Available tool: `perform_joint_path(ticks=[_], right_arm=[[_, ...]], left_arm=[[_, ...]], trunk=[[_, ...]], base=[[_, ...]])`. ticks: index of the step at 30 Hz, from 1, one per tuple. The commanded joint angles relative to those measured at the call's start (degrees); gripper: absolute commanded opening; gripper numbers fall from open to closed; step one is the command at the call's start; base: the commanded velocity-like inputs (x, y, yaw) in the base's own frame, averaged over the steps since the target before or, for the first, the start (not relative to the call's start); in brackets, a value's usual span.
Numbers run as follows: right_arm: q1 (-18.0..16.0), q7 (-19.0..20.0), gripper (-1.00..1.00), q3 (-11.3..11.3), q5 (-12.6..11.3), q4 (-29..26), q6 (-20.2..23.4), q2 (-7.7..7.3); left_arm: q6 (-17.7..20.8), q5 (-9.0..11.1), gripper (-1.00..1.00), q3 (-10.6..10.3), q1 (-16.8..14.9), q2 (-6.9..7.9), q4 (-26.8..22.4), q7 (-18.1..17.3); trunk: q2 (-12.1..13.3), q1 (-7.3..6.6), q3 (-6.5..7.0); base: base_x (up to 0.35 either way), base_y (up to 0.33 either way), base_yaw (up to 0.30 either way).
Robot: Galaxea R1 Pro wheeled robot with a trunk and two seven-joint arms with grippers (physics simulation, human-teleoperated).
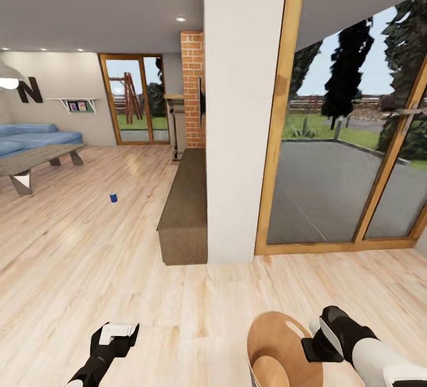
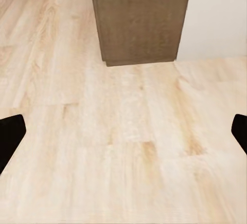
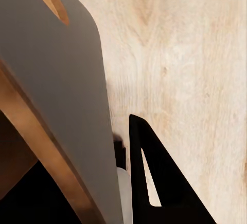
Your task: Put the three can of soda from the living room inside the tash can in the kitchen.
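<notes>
The trash can, pale grey outside and coppery brown inside, hangs low at the lower right of the head view. My right gripper is shut on its rim. In the right wrist view the bin's grey wall runs between the jaws, with one black finger against its outside. My left gripper is open over bare wood floor, with nothing between its spread fingertips. A blue soda can is in view on the floor.
A white pillar and a low brown cabinet stand straight ahead, with wood-framed glass doors to the right. The coffee table and blue sofa lie far left, the brick fireplace just left of the pillar. A small blue object sits on the floor.
</notes>
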Motion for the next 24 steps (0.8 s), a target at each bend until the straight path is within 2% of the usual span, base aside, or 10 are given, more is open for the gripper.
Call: perform_joint_path(ticks=[1, 13, 24], right_arm=[[0.0, 0.1, -1.00, -0.3, -1.0, 0.0, 0.1, 0.01], [0.0, 0.2, -1.00, -0.2, -1.0, -0.3, 0.0, 0.06], [0.0, 0.2, -1.00, 0.8, -1.0, -0.3, -0.1, 0.49]], left_arm=[[0.0, 0.0, 1.00, 0.0, 0.0, 0.00, 0.0, 0.0], [0.0, -0.1, 1.00, 0.0, 0.0, -0.01, 0.0, 0.1], [0.0, -0.1, 1.00, 0.0, 0.0, -0.01, 0.0, 0.3]], trunk=[[0.0, 0.00, -0.05], [0.0, 0.00, -0.49], [0.0, 0.00, -1.28]], base=[[0.269, 0.154, 0.182], [0.272, 0.156, 0.079], [0.273, 0.157, 0.135]])
